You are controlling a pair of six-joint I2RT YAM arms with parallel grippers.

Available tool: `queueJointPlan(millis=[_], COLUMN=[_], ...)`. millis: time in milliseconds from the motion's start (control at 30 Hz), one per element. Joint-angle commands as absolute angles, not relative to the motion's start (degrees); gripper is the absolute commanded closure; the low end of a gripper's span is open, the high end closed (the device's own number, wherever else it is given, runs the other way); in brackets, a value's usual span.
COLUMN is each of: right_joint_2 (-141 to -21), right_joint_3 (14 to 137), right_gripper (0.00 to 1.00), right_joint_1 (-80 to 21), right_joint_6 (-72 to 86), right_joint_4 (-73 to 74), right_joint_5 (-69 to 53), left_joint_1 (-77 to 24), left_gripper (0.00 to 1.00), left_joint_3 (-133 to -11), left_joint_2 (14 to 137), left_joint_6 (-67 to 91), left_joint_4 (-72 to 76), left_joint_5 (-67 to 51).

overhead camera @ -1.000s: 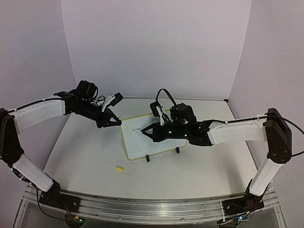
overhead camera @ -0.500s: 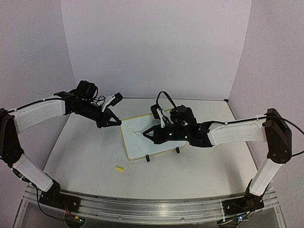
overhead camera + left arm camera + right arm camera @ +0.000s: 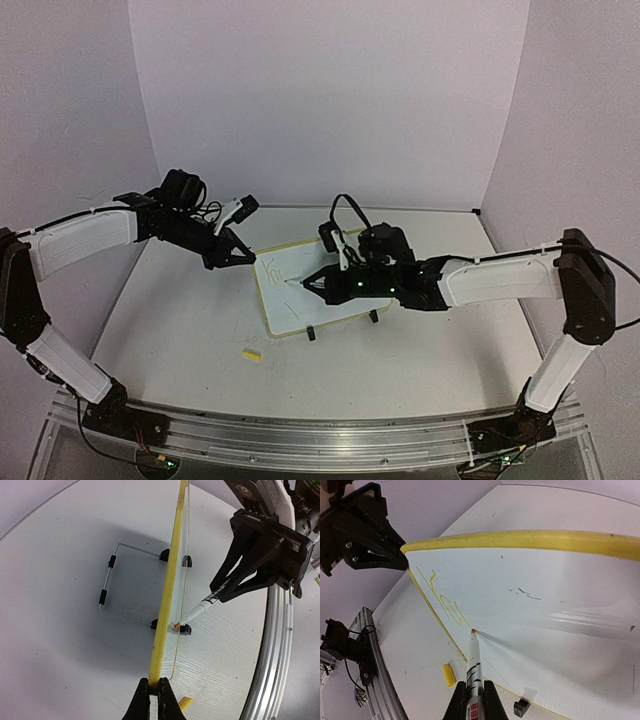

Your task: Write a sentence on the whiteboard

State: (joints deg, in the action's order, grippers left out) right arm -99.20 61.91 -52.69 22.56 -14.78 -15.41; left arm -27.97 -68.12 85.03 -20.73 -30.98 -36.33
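Note:
The whiteboard [image 3: 320,262] stands tilted on two black clip feet at mid-table. My left gripper [image 3: 243,258] is shut on its yellow rim at the far-left corner, with the jaws pinching the rim in the left wrist view [image 3: 154,694]. My right gripper [image 3: 318,284] is shut on a white marker [image 3: 473,662]. The marker's orange tip touches the board's left part [image 3: 560,615], just below the writing. The sentence [image 3: 440,600] shows as a few faint yellow letters near the held corner. The rest of the board face is blank apart from small dark specks.
A yellow marker cap [image 3: 251,354] lies on the table in front of the board, and shows in the right wrist view [image 3: 448,674]. The clip feet [image 3: 311,334] and a wire stand [image 3: 107,582] behind the board rest on the white table. Purple walls enclose the back and sides.
My right gripper has shifted the marker tip slightly down and to the right across the board. The left gripper and the board have not moved.

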Motion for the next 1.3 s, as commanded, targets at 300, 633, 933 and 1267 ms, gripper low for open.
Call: queueJointPlan(millis=[300,633,933,1267], right_joint_2=[-95.3,-94.6,-94.6,-98.0], right_joint_3=[64.2,64.2,63.4,62.2], right_gripper=[1.00,1.00,1.00,1.00], right_joint_1=[-51.9,-51.9,-51.9,-51.9], right_joint_6=[21.6,21.6,22.0,22.9], right_joint_4=[-15.0,-15.5,-16.9,-17.0], right_joint_5=[-10.8,-10.9,-11.3,-11.8], left_joint_1=[-28.0,-28.0,-28.0,-28.0], left_gripper=[1.00,1.00,1.00,1.00], left_joint_3=[-68.0,-68.0,-68.0,-68.1], left_joint_2=[83.3,83.5,83.5,83.4], left_joint_6=[-22.4,-22.4,-22.4,-22.5], left_joint_4=[-31.0,-31.0,-31.0,-31.0], left_joint_5=[-35.1,-35.1,-35.1,-35.1])
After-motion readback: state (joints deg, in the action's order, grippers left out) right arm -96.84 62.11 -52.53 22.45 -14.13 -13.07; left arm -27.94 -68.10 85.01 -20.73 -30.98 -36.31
